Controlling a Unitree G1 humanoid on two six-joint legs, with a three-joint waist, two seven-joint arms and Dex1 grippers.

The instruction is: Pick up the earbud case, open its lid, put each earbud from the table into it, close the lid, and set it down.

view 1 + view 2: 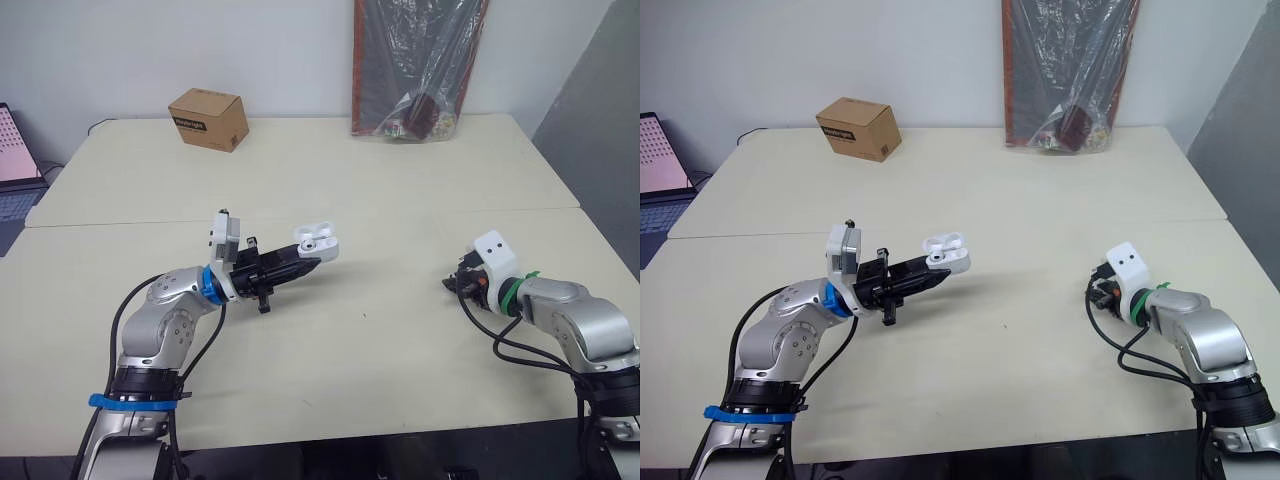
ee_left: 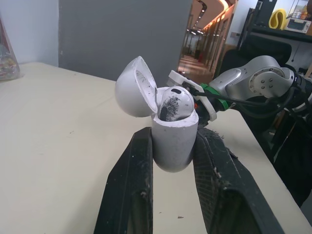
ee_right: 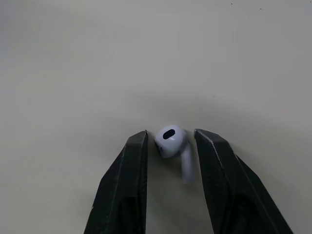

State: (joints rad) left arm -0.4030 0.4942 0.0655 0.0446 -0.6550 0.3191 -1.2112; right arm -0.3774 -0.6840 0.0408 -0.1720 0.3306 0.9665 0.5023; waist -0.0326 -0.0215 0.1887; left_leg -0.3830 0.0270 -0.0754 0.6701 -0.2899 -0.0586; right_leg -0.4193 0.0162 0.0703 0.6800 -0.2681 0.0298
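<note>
The left gripper (image 1: 303, 264) has its two black fingers (image 2: 129, 185) closed on the lower body of the small white plastic earbud case (image 2: 171, 146), one finger on either side, and holds it upright above the table. The case's rounded lid (image 2: 134, 87) is hinged open and tilted back. One white earbud (image 2: 173, 102) sits in the case, its head standing above the rim.

The right gripper (image 3: 171, 132) is down at the tabletop with its jaws partly open. They straddle the second white earbud (image 3: 170, 141), which lies on the surface with its head near the fingertips and its stem pointing back toward the wrist. A narrow gap shows on each side, so they do not seem to be pinching it.

On the cream-coloured table (image 1: 380, 340), as the head camera sees it, the held case is near the table's middle and the right gripper at about 3 o'clock, well apart. A small brown cardboard box (image 1: 208, 118) stands at 11 o'clock. A dark panel wrapped in clear plastic (image 1: 420, 70) leans on the wall at 1 o'clock. An open laptop (image 1: 15, 160) is at 9 o'clock.
</note>
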